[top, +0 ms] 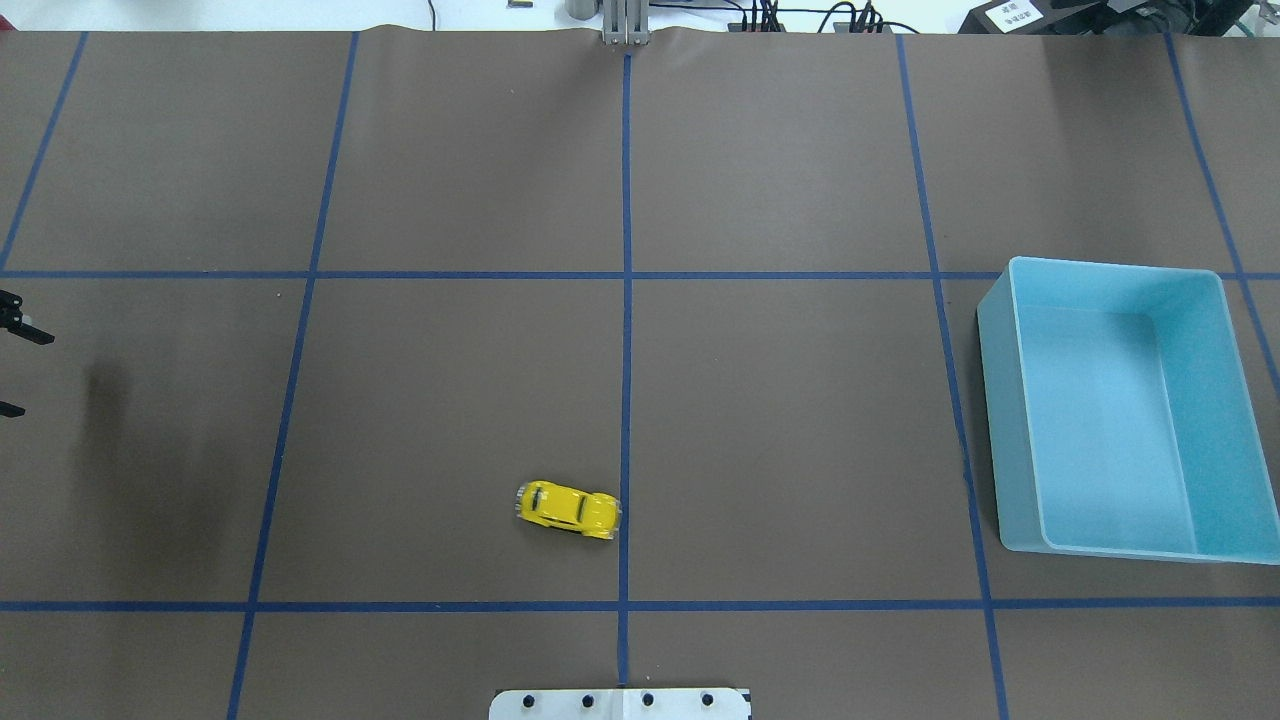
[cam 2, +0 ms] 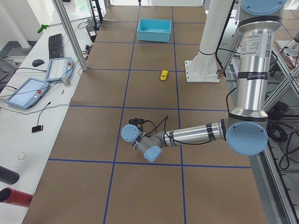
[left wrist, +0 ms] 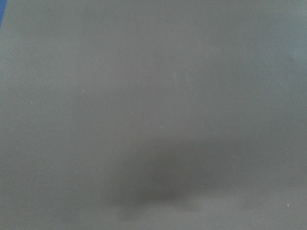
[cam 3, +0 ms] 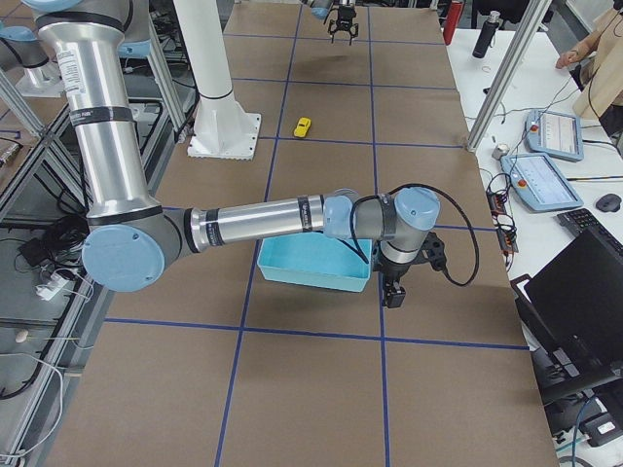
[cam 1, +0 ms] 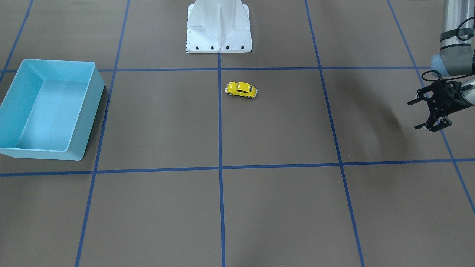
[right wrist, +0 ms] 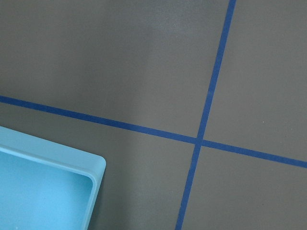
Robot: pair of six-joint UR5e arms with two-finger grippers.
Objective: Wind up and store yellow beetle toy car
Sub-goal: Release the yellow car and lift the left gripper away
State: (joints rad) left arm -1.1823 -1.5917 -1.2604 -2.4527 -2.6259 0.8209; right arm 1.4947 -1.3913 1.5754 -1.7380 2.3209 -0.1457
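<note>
The yellow beetle toy car (cam 1: 241,89) stands on its wheels on the brown table, close to the middle tape line, near the robot's base; it also shows in the overhead view (top: 568,510). The light blue bin (cam 1: 55,63) stands empty far to the robot's right, also in the overhead view (top: 1000,400). My left gripper (cam 1: 415,115) is open and empty, hovering far to the robot's left of the car; only its fingertips (top: 40,338) enter the overhead view. My right gripper (cam 3: 392,292) shows only in the exterior right view, just beyond the bin; it is open.
The white robot base (cam 1: 219,27) stands just behind the car. Blue tape lines (top: 626,300) divide the table into squares. The right wrist view shows a corner of the bin (right wrist: 48,158) and crossing tape. The left wrist view shows only blurred table.
</note>
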